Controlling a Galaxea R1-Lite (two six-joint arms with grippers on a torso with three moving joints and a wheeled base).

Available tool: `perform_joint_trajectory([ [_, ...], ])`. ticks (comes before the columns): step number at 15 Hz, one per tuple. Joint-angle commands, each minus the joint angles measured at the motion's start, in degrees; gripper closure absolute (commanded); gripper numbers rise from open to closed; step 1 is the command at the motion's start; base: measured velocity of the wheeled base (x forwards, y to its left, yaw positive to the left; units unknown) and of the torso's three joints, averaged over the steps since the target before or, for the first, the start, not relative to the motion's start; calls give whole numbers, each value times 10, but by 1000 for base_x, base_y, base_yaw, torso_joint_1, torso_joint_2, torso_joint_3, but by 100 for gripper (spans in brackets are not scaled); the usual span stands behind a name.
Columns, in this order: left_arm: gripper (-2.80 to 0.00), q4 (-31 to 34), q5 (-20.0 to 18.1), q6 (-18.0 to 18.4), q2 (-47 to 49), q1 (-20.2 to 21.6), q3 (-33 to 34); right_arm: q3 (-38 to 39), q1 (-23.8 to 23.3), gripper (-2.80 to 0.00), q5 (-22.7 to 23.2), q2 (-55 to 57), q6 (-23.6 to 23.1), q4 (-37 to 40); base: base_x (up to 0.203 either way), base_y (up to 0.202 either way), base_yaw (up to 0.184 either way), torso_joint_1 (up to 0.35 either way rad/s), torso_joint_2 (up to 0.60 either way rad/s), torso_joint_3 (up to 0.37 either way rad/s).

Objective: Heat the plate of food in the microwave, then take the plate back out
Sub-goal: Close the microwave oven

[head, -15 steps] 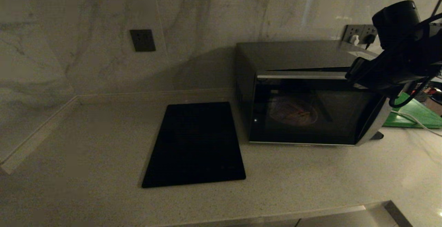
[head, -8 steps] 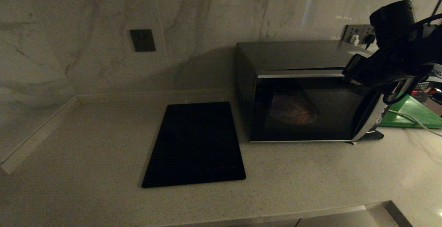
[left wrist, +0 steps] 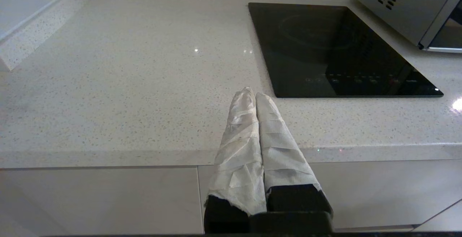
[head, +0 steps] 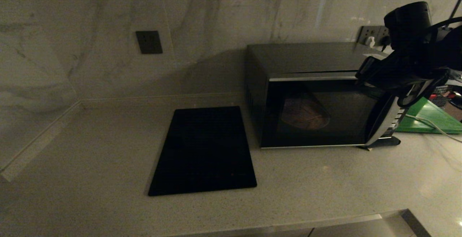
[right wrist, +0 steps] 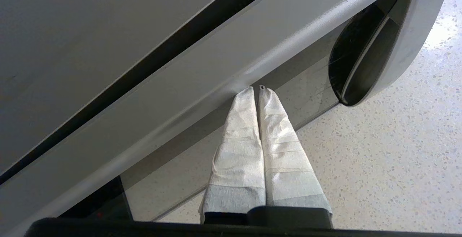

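Silver-grey and boxy, the microwave [head: 317, 96] sits on a pale speckled countertop [head: 90, 150] against a marble wall, its long axis running along that wall and its dark glass door facing out toward the robot. The door looks shut or very nearly so. Through the glass the plate of food [head: 305, 113] shows dimly inside the cavity, toward the door's left half, lying flat; its pieces of food are too dark to make out singly.

The right gripper [right wrist: 257, 89] is up at the microwave's front, near the top edge of the door by the right-hand end. In the right wrist view its two tape-wrapped fingers [right wrist: 245, 136] are pressed together with nothing between them, the tips touching the silver band along the door's upper edge, with the curved handle [right wrist: 393, 45] just beside them.

The left gripper [left wrist: 255, 93] hangs off the front edge of the counter (it does not show in the head view), fingers likewise closed flat against each other and empty, pointing toward the flat black cooktop [head: 205, 150] that lies just left of the microwave. A green board [head: 433, 119] lies on the counter at the oven's right side.
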Motion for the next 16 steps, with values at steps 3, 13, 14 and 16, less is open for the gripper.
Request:
perform_joint_trajectory([
  [3, 0, 0, 0, 0, 1, 0, 0, -9, 0, 0, -1, 9, 2, -1, 0, 0, 0, 0, 0, 0],
  [13, 0, 0, 0, 0, 1, 0, 0, -11, 0, 0, -1, 13, 2, -1, 0, 0, 0, 0, 0, 0],
  [14, 0, 0, 0, 0, 1, 0, 0, -11, 0, 0, -1, 13, 3, -1, 0, 0, 0, 0, 0, 0],
  [16, 0, 0, 0, 0, 1, 0, 0, -12, 0, 0, -1, 14, 3, -1, 0, 0, 0, 0, 0, 0],
])
